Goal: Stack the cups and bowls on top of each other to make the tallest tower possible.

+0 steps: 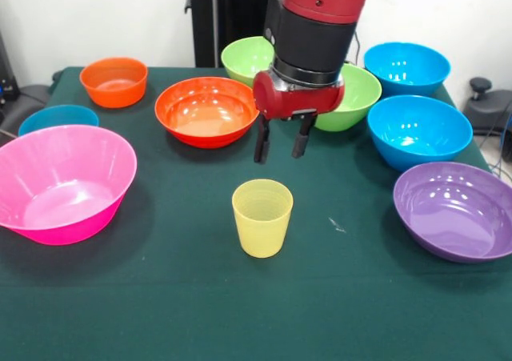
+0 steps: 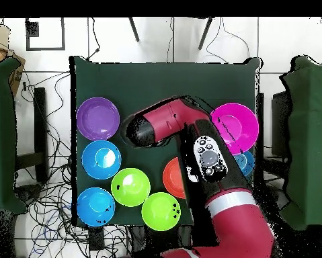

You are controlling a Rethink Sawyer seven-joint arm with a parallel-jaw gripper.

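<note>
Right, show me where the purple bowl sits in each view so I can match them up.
Front view: the purple bowl sits at the right edge, nearest the camera on that side.
Overhead view: the purple bowl is at the upper left of the table.
Shared landmark: a blue bowl lies right beside it in both.

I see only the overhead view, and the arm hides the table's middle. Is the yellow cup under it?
Observer: Yes, the translucent pale-yellow plastic tumbler stands upright there, empty.
Operator: Where is the pincer?
Observer: The pincer hangs open, higher than the tumbler's rim, and does not touch it.
Operator: I count only one orange bowl.
Observer: A small glossy orange plastic bowl stands alone near a table corner, with nothing inside.
</note>
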